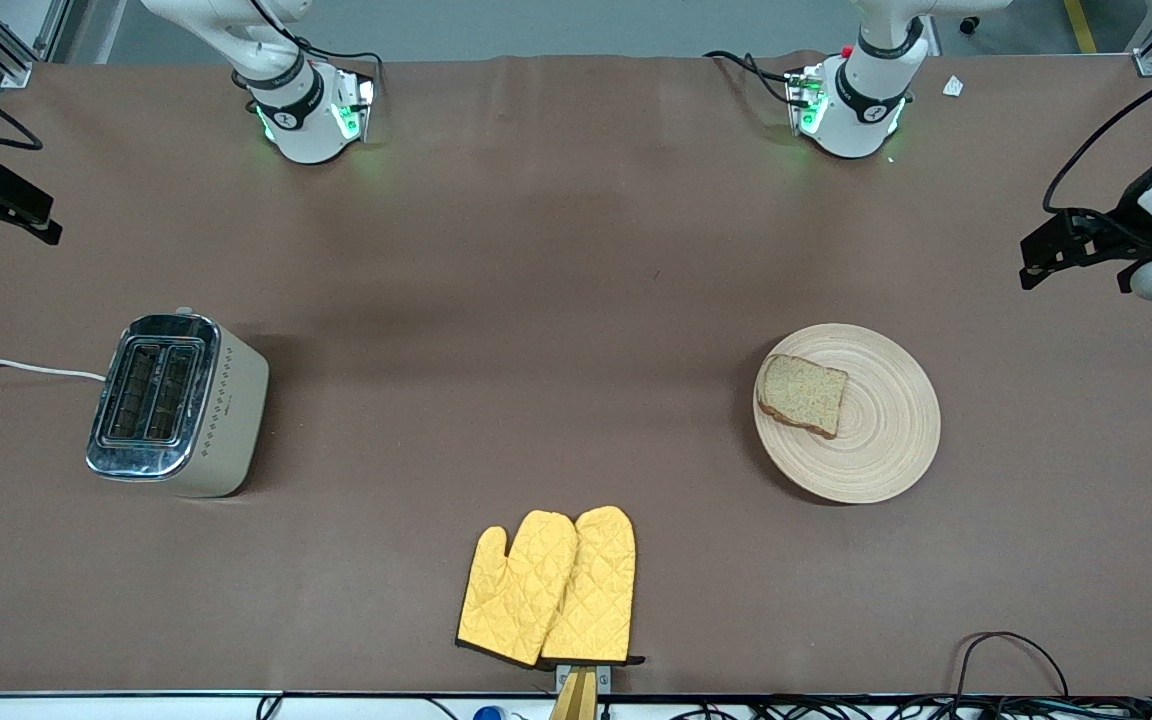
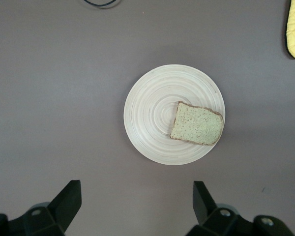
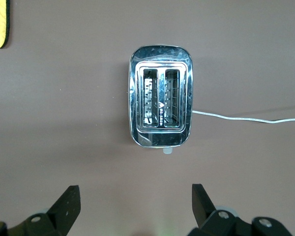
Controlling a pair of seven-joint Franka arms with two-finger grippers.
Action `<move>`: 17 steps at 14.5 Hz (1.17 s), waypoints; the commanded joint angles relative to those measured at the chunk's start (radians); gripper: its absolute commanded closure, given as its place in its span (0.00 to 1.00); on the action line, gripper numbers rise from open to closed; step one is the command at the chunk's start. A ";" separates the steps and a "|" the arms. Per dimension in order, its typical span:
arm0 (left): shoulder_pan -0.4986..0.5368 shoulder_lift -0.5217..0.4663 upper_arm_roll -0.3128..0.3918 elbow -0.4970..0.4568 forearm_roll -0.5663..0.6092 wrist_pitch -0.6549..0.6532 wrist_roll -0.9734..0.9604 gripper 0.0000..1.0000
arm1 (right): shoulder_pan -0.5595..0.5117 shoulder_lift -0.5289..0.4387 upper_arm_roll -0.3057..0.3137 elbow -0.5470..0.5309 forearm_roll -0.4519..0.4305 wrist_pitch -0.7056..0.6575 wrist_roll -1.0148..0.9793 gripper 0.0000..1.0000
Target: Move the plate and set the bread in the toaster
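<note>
Progress: nothing appeared done; the plate move and the loading of the bread both remained.
Toaster (image 1: 176, 403): stood toward the right arm's end of the table, both slots empty.
Plate (image 1: 881, 440): lay toward the left arm's end, well apart from the toaster.
Bread (image 1: 802, 394): rested flat on the plate, near its rim.
Oven mitts (image 1: 548, 587): lay nearer the front camera, between the two.
Left gripper (image 2: 135, 204): hung high above the table beside the plate, fingers spread wide, empty.
Right gripper (image 3: 135, 204): hung high beside the toaster, fingers likewise wide, empty.
</note>
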 commanded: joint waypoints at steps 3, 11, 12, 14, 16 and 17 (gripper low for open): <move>0.072 0.067 0.010 -0.001 -0.138 -0.064 0.015 0.00 | 0.013 -0.001 -0.002 0.009 0.014 -0.013 -0.002 0.00; 0.245 0.406 0.010 0.005 -0.419 0.049 0.269 0.00 | 0.014 -0.001 -0.001 0.009 0.014 -0.023 -0.002 0.00; 0.273 0.464 0.010 0.005 -0.451 0.067 0.328 0.00 | 0.014 -0.001 -0.001 0.009 0.017 -0.024 -0.002 0.00; 0.317 0.562 0.010 0.007 -0.498 0.110 0.424 0.00 | 0.013 -0.001 -0.002 0.007 0.026 -0.026 -0.004 0.00; 0.342 0.636 0.010 0.013 -0.521 0.162 0.500 0.00 | 0.014 -0.001 -0.002 0.007 0.026 -0.024 -0.004 0.00; 0.350 0.661 0.010 0.014 -0.538 0.176 0.532 0.00 | 0.014 -0.001 -0.002 0.007 0.026 -0.024 -0.004 0.00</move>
